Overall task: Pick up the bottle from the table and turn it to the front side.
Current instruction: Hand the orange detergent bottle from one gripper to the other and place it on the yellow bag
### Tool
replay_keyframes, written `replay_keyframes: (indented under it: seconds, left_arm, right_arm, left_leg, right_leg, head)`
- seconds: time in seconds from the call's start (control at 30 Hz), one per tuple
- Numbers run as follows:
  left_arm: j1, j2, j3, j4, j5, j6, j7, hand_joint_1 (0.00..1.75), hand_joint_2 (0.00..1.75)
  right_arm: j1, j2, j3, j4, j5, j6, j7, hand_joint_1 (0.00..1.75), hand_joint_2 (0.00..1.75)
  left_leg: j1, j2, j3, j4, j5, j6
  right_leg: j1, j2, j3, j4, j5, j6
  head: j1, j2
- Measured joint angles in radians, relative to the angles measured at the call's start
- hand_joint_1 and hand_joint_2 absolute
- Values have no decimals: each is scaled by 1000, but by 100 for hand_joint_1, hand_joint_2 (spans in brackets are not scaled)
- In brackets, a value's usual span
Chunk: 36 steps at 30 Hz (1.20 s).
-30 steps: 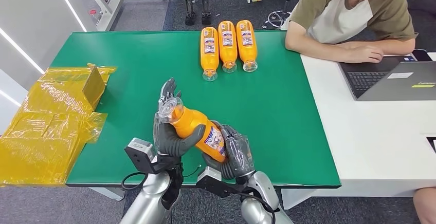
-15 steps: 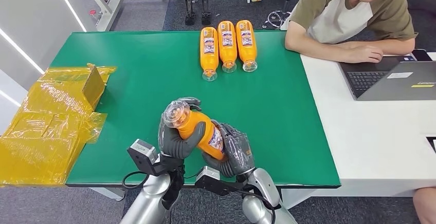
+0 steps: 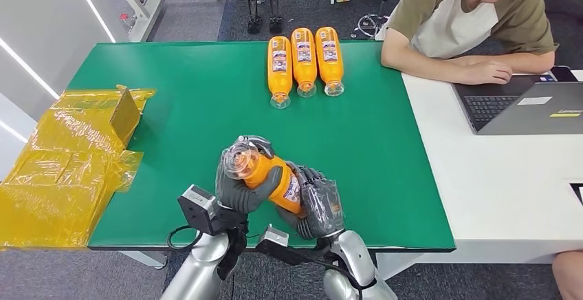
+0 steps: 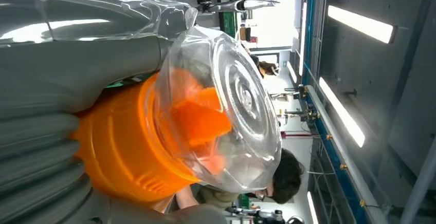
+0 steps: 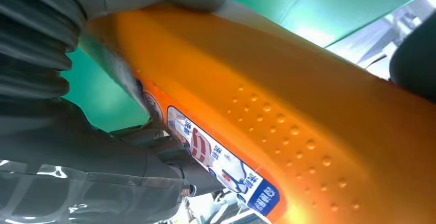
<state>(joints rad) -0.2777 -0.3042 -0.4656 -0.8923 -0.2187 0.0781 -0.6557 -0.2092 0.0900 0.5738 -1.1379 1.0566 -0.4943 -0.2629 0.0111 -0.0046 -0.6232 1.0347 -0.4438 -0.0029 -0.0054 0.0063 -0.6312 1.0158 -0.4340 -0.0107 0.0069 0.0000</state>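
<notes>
Left robot hand [image 3: 242, 184] is wrapped around the clear-capped end of the orange bottle [image 3: 269, 176], right robot hand [image 3: 317, 204] grips its base. It's lifted off the green surface [image 3: 185, 93] near the front edge, long axis tilted, cap pointing up-left toward the camera.

Between both hands near the front edge and the three bottles [image 3: 304, 59] lying at the far edge, the green tabletop [image 3: 185, 114] was open. The yellow wrapped box [image 3: 69, 155] blocked the left side. On the right stood a laptop [image 3: 529, 107] and a person's forearm [image 3: 454, 69].
</notes>
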Motion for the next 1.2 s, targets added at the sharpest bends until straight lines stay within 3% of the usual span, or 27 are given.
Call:
replay_keyframes:
  seconds: [0.07, 0.1, 0.23, 0.37, 0.67, 0.8, 1.0, 1.1, 1.2]
  left_arm:
    - [1, 2, 0, -27, -51, 15, 34, 175, 175]
    - [2, 4, 0, -41, -77, 31, 52, 175, 175]
    - [1, 9, 7, -88, -170, 143, 101, 175, 175]
    - [-7, 25, 40, -148, -313, 325, 165, 175, 175]
    - [-117, 152, 141, -184, -620, 588, 280, 175, 175]
    - [-222, 207, 187, -99, -828, 616, 359, 175, 175]
    - [-401, 268, 233, 153, -954, 617, 430, 175, 175]
    - [-485, 293, 234, 303, -1054, 606, 523, 175, 175]
    - [-515, 315, 224, 403, -1163, 573, 637, 175, 175]
  right_arm:
    - [17, 0, -2, -24, 57, -20, 33, 9, 175]
    - [27, 0, -2, -34, 69, -28, 38, 0, 175]
    - [59, 0, 2, -59, 52, -59, 23, 0, 175]
    - [81, 1, 2, -69, 18, -91, 3, 0, 175]
    - [121, 12, 2, -77, -36, -143, -33, 0, 175]
    - [149, 13, 0, -107, -36, -147, -32, 0, 175]
    - [163, 14, -6, -134, -41, -141, -35, 0, 175]
    - [164, 18, -11, -139, -50, -135, -46, 0, 175]
    - [167, 21, -15, -151, -50, -125, -55, 0, 175]
  left_leg:
    - [0, 0, 0, 0, 0, 0]
    - [0, 0, 0, 0, 0, 0]
    - [0, 0, 0, 0, 0, 0]
    - [0, 0, 0, 0, 0, 0]
    - [1, -1, 0, -1, 2, -2]
    - [1, -1, 0, -1, 3, -3]
    - [1, 0, 0, -1, 4, -4]
    - [1, 1, 0, -1, 5, -4]
    - [1, 4, 1, -1, 4, -4]
  right_leg:
    - [0, 0, 0, 0, 0, 0]
    - [0, 0, 0, 0, 0, 0]
    - [0, 0, 0, 0, 0, 0]
    - [0, 0, 0, 1, 0, 0]
    - [1, -1, 0, 2, 1, -2]
    - [1, -1, 0, 2, 1, -2]
    - [1, 0, 0, 2, 3, -4]
    - [1, 1, -1, 2, 4, -5]
    - [1, 3, -1, 2, 4, -5]
  head:
    - [0, 0]
    - [0, 0]
    - [0, 0]
    - [0, 0]
    - [0, 0]
    - [0, 0]
    - [0, 0]
    - [1, 0]
    - [0, 0]
